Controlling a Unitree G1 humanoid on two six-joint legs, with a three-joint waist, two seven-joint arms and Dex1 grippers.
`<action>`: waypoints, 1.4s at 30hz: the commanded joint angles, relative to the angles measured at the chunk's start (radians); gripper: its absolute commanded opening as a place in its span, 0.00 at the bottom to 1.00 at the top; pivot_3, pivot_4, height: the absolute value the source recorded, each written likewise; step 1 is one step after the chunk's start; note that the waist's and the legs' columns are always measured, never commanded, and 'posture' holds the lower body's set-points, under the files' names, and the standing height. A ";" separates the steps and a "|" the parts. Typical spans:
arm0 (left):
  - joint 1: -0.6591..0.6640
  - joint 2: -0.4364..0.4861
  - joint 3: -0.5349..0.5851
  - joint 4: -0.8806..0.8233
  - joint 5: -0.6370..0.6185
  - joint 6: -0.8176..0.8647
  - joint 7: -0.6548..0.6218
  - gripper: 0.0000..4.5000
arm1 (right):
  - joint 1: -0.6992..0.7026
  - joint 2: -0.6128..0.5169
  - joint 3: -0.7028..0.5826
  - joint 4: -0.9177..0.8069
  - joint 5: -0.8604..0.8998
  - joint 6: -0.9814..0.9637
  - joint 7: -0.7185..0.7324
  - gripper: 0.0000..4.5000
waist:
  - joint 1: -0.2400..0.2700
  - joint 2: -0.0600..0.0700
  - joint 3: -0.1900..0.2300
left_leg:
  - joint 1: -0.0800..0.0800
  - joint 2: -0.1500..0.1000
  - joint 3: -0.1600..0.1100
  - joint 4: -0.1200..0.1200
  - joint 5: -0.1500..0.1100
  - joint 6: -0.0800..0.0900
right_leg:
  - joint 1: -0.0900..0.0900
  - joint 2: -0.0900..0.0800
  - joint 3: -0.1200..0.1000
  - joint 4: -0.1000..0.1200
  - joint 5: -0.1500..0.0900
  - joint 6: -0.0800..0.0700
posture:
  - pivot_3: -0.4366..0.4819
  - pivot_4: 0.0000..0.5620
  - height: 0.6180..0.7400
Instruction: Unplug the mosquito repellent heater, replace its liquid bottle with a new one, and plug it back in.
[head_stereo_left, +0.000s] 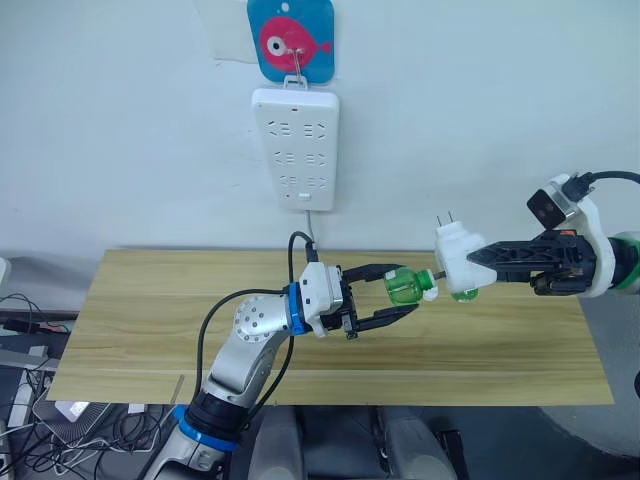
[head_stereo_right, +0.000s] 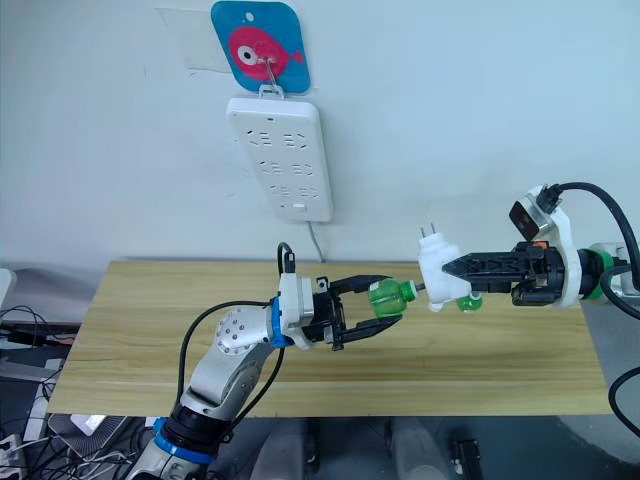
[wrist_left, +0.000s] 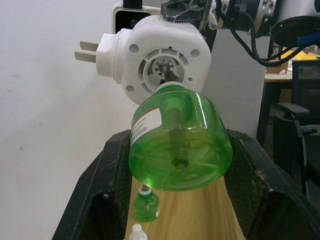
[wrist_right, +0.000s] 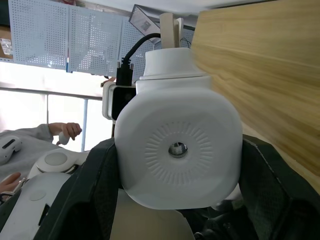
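Above the light wooden table, the right gripper pinches the white rounded plastic heater, prongs pointing up. The left gripper clamps a translucent green bottle, its wick at the socket in the heater's side. A second small green bottle stands on the table below.

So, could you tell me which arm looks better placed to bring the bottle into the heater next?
Probably the left. The left gripper holds the green bottle with its wick already near the side socket of the heater, which the right gripper holds in the air above the table.
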 joint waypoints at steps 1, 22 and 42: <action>-0.021 -0.019 -0.009 -0.026 0.001 -0.011 0.007 0.49 | 0.013 -0.011 -0.013 -0.060 0.053 -0.004 0.005 0.65 | 0.000 0.000 0.000 | 0.000 0.000 0.000 0.000 0.000 0.000 | 0.000 0.000 0.000 0.000 0.000 0.000 | 0.33 0.52 1.00; -0.035 -0.005 0.017 -0.052 -0.011 0.003 0.005 0.49 | 0.041 -0.041 -0.029 -0.033 0.053 -0.009 -0.002 0.65 | 0.000 0.000 0.000 | 0.000 0.000 0.000 0.000 0.000 0.000 | 0.000 0.000 0.000 -0.001 0.000 0.000 | 0.34 0.48 1.00; -0.017 0.006 -0.028 -0.062 0.025 -0.006 -0.006 0.49 | 0.024 -0.024 -0.032 -0.043 0.053 -0.005 0.007 0.65 | 0.000 0.000 0.000 | 0.000 0.000 0.000 0.000 0.000 0.000 | 0.000 0.000 0.000 -0.001 0.000 0.000 | 0.34 0.47 1.00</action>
